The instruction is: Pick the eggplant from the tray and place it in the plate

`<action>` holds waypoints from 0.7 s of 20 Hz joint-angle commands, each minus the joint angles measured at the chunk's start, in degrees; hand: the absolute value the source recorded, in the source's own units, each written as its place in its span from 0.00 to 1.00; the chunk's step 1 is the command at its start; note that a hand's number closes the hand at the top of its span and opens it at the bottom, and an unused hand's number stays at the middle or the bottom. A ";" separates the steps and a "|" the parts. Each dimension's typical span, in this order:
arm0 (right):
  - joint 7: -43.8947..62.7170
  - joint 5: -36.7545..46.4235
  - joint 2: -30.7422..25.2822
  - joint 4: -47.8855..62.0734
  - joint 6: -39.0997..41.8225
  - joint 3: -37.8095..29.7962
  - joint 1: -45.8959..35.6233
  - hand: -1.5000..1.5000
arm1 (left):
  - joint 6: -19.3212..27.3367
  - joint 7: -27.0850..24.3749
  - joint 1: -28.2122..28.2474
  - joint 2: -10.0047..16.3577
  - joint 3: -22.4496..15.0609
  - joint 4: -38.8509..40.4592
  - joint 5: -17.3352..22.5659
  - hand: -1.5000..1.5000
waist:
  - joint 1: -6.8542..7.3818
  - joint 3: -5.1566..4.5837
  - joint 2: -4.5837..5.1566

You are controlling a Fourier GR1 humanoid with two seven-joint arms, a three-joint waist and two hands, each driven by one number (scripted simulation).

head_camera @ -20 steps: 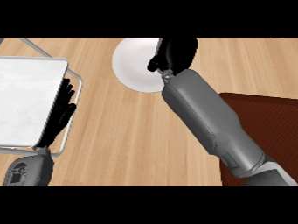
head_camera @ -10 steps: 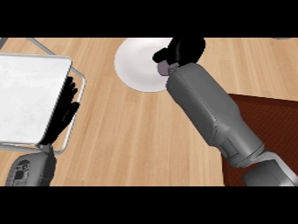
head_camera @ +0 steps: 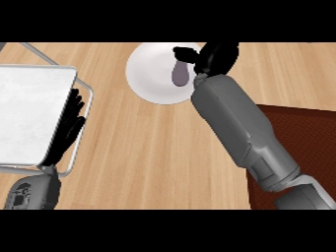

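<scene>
Left hand hadn't moved: relaxed, straight along the shelf's right rail. Eggplant was over the plate, more exposed than 0.5 s before. Right hand just beside it; I couldn't tell grip from release.

The small dull-purple eggplant shows end-up over the right half of the round white plate, well apart from the white shelf.

Counter: pale tan wood, fine grain streaks. Plate: plain white. Eggplant: dull greyish purple, possibly darker at one end. Shelf: off-white, faintly mottled, silver-grey rim. Tray: dark red-brown. Left hand and right hand: black. Right forearm: mid grey.
</scene>
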 commanded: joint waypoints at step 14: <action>-25.85 -21.88 -4.64 -34.88 -6.70 10.31 34.55 0.00 | -0.69 0.21 7.56 2.06 1.63 -2.34 -0.70 0.50 | -4.78 0.28 -1.26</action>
